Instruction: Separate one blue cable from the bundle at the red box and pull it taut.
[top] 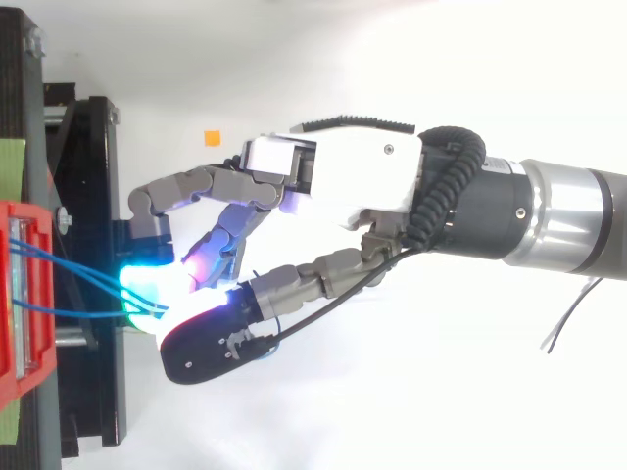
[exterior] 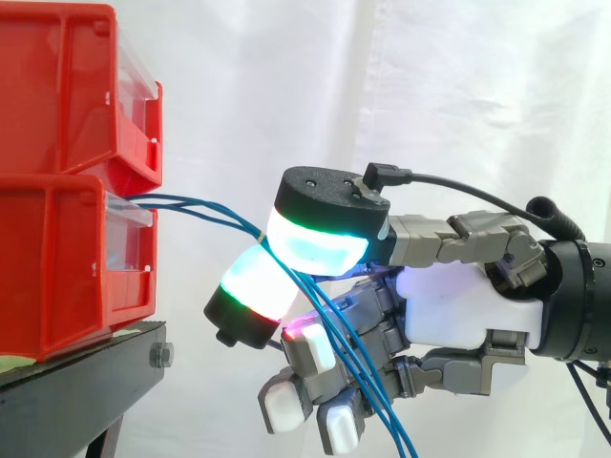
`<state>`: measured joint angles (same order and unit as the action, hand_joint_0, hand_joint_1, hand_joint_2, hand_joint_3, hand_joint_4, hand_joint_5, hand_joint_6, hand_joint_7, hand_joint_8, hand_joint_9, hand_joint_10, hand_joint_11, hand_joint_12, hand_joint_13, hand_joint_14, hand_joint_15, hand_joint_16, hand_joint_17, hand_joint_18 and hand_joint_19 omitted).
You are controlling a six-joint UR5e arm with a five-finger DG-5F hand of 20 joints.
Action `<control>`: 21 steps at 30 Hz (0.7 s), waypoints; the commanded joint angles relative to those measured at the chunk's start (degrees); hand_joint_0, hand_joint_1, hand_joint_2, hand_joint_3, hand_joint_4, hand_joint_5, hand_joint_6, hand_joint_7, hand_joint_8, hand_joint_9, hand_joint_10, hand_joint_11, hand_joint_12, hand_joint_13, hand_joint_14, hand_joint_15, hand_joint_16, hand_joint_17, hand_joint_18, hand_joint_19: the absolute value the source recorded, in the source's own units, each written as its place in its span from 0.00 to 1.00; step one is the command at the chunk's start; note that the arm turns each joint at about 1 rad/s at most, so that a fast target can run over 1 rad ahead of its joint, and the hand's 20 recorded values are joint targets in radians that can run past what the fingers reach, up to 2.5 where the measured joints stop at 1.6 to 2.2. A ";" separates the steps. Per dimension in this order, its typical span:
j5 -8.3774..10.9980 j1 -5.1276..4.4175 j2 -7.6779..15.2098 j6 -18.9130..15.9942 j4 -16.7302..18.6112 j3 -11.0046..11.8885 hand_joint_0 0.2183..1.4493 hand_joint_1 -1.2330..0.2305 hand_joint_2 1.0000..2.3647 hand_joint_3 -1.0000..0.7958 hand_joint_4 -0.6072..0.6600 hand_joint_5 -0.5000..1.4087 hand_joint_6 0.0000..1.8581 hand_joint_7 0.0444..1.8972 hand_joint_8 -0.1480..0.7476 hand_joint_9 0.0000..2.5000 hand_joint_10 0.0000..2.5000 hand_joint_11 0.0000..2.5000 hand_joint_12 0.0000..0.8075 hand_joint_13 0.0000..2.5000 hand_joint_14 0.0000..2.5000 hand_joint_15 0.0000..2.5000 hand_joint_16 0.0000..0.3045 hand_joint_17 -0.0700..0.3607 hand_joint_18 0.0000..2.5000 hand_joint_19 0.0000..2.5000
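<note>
The hand (exterior: 447, 307) is pinched shut on the blue cables (exterior: 186, 200) near the red box (exterior: 57, 262) with several strands seemingly caught, so pulling could drag more than 1.

Premises assessed as a robotics laboratory or test cell, not a domestic or retail setting. Evidence noted: a plain white curtain (exterior: 430, 76) closes off the background, two red storage bins (exterior: 57, 105) with clear front panels are stacked on a black metal stand (exterior: 86, 391) fitted with a bolt (exterior: 160, 355), thin blue cables (exterior: 200, 205) lead out of the bins, and an industrial arm (top: 563, 215) carries a multi-fingered hand (top: 362, 176) with glowing fingertip pads (exterior: 320, 243). A small orange marker (top: 211, 137) lies on the white surface below, and green tape (top: 10, 166) runs along the stand's edge
</note>
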<state>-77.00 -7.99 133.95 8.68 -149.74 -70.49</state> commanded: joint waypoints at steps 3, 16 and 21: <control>0.01 0.00 0.00 -0.07 -0.02 0.00 0.38 0.46 0.02 0.59 0.64 0.20 0.32 0.71 0.59 0.42 0.01 0.35 0.54 0.37 0.01 0.22 0.18 0.46 0.38 0.25; 0.01 0.00 0.00 -0.07 -0.02 0.00 0.36 0.49 0.02 0.54 0.61 0.22 0.27 0.80 0.60 0.43 0.01 0.34 0.54 0.38 0.01 0.22 0.19 0.47 0.39 0.24; 0.01 0.00 0.00 -0.07 -0.02 0.00 0.34 0.51 0.02 0.50 0.62 0.22 0.29 0.79 0.59 0.43 0.01 0.33 0.54 0.38 0.01 0.22 0.19 0.46 0.39 0.24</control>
<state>-76.99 -8.00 133.95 8.61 -149.76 -70.49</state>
